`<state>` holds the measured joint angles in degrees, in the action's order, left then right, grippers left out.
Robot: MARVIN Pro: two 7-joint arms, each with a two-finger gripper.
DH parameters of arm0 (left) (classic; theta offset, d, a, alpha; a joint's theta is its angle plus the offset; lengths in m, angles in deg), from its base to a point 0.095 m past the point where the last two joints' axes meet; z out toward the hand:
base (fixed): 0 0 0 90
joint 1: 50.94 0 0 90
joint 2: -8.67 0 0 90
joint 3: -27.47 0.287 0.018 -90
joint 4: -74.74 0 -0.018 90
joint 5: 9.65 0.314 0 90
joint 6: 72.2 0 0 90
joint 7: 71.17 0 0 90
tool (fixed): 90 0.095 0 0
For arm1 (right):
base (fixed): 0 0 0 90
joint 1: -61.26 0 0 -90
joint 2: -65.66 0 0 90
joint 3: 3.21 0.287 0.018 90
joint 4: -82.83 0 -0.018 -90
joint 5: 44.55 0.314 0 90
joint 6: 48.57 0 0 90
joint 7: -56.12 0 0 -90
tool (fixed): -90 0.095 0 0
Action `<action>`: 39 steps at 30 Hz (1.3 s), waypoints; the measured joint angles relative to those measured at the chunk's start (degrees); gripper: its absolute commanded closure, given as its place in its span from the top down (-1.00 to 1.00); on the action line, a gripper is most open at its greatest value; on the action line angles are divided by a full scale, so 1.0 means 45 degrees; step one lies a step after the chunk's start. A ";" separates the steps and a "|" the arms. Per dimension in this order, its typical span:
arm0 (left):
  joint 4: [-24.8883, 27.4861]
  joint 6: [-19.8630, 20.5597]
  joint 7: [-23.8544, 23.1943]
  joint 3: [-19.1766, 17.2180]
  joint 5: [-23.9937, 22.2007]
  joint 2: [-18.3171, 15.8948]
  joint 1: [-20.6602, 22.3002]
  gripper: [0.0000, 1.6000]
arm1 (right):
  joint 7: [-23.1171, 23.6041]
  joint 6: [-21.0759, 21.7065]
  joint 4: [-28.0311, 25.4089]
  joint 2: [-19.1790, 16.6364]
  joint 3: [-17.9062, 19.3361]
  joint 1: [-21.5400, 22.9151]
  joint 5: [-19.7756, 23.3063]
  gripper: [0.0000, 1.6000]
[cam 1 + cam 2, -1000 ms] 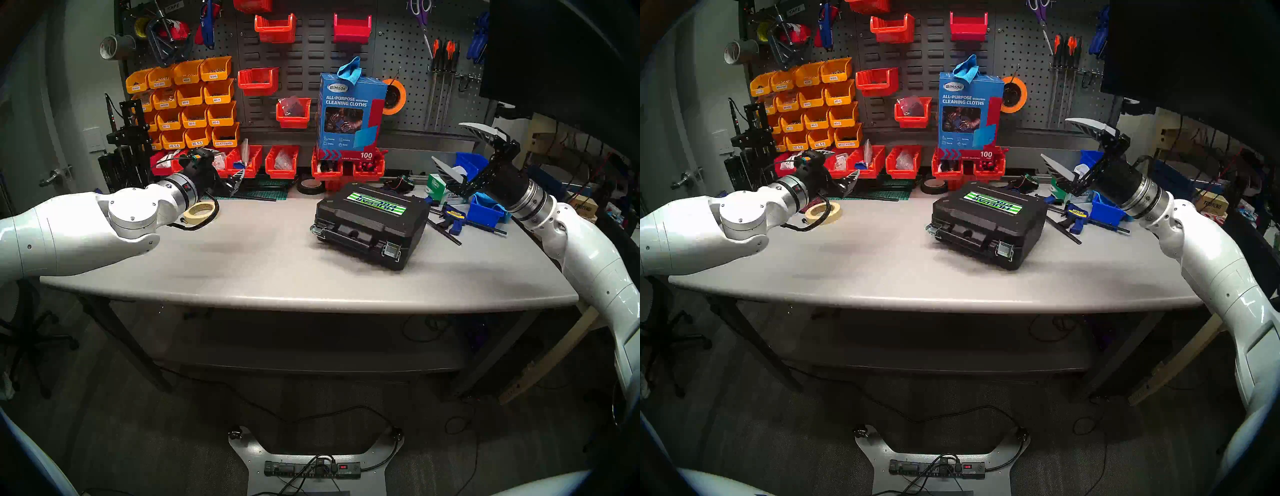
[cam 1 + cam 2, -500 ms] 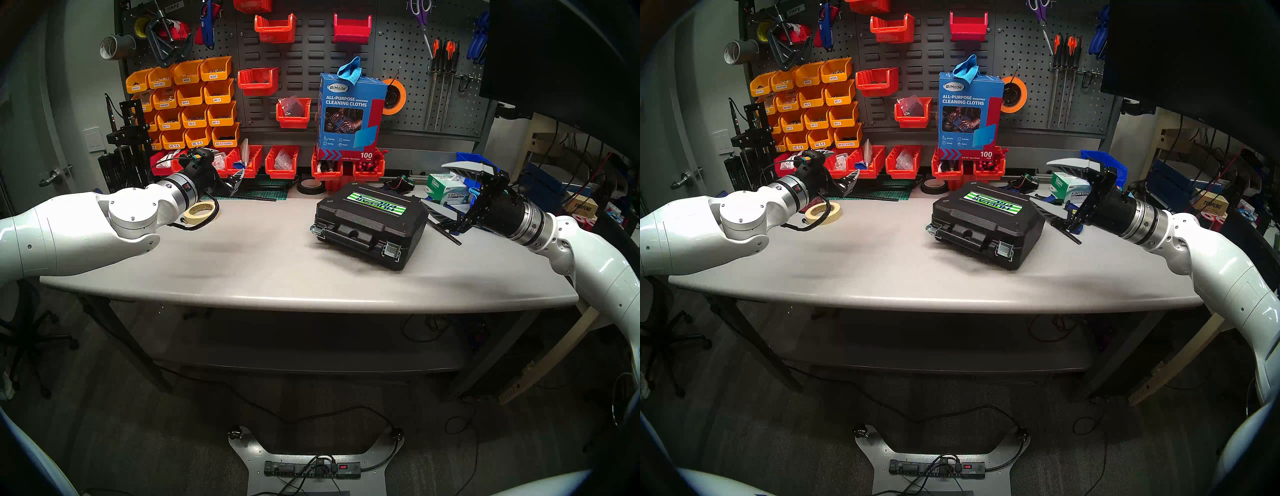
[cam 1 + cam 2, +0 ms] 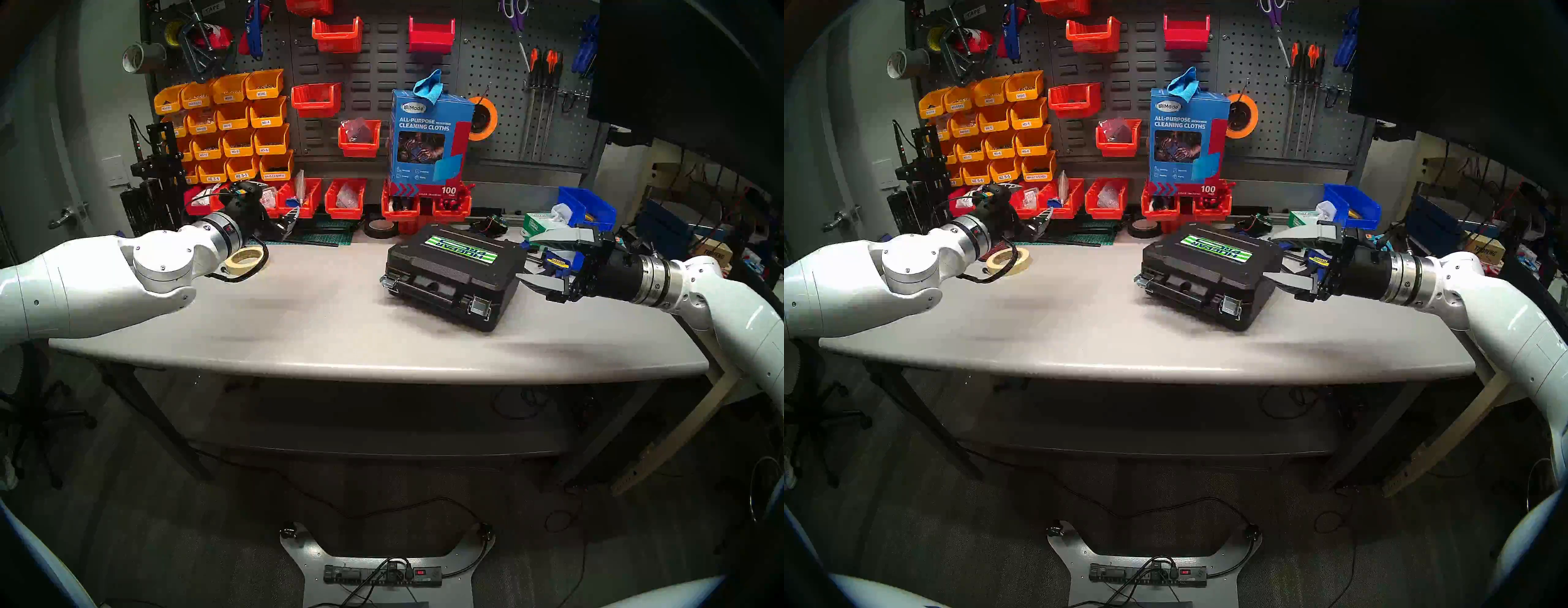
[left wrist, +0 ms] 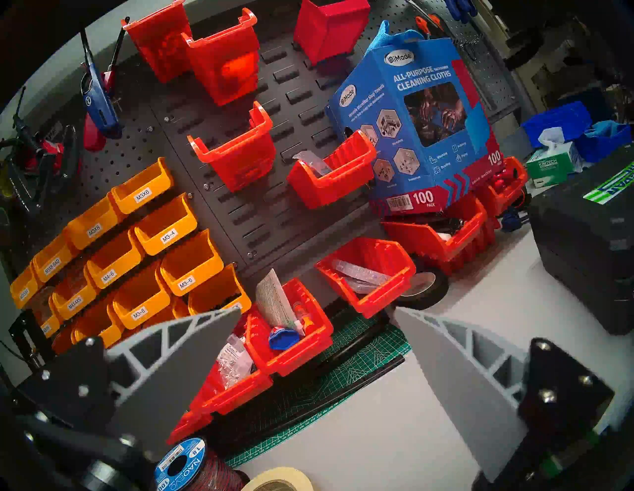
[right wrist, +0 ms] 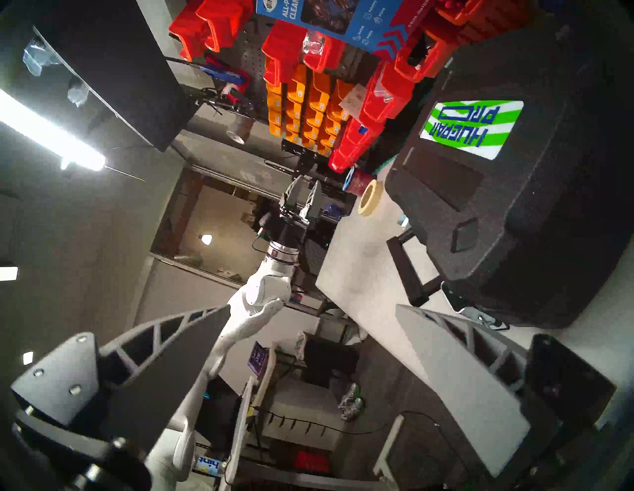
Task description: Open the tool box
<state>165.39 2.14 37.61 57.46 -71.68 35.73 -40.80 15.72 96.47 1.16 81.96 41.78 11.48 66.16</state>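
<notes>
The tool box [image 3: 455,276] is lying flat on the grey bench [image 3: 318,331], right of centre, its striped sticker [image 3: 461,250] facing up and its handle [image 3: 432,285] and two silver latches facing the robot, both latches apparently fastened with the lid down. The right end effector [image 3: 532,262] is reaching in level from the case's right end, its fingers spread wide one above the other, so that both fingers are sitting above lid height, the upper finger [image 3: 551,240] well above it; I judge this is lining up to brace or square the case before the latches are worked. The lower finger is not touching the case. The left end effector [image 4: 314,346] is hovering well apart at the back left, fingers spread and empty, near a roll of masking tape [image 3: 245,260]. The case's hinge side is hidden, and the near-right latch [image 5: 480,317] is cut off behind a finger in the right wrist view.
</notes>
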 measured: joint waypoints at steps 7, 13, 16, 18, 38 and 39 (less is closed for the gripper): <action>0.0000 -0.0002 0.0015 0.0000 0.0008 0.0002 0.0000 1.00 | 0.0000 0.0002 -0.0061 0.0028 0.0018 0.0328 -0.1373 1.00; 0.0000 -0.0004 0.0024 0.0001 0.0016 0.0003 -0.0001 1.00 | 0.0000 0.0002 -0.0096 0.0278 0.0074 0.0625 -0.2331 1.00; 0.0001 -0.0005 0.0028 0.0001 0.0018 0.0004 -0.0002 1.00 | 0.0000 0.0002 -0.0102 0.0422 0.0098 0.0750 -0.2719 1.00; 0.0001 -0.0006 0.0030 0.0001 0.0020 0.0005 -0.0003 1.00 | 0.0000 0.0003 -0.0106 0.0524 0.0110 0.0833 -0.2955 1.00; 0.0001 -0.0010 0.0058 0.0002 0.0034 0.0009 -0.0007 1.00 | 0.0001 0.0005 -0.0417 0.1306 0.0195 0.1776 -0.4855 1.00; 0.0001 -0.0010 0.0059 0.0002 0.0035 0.0010 -0.0007 1.00 | 0.0001 0.0005 -0.0426 0.1329 0.0195 0.1826 -0.4937 1.00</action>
<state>165.40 2.10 37.88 57.46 -71.53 35.77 -40.83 15.73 96.49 -0.76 87.94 42.66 19.70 43.94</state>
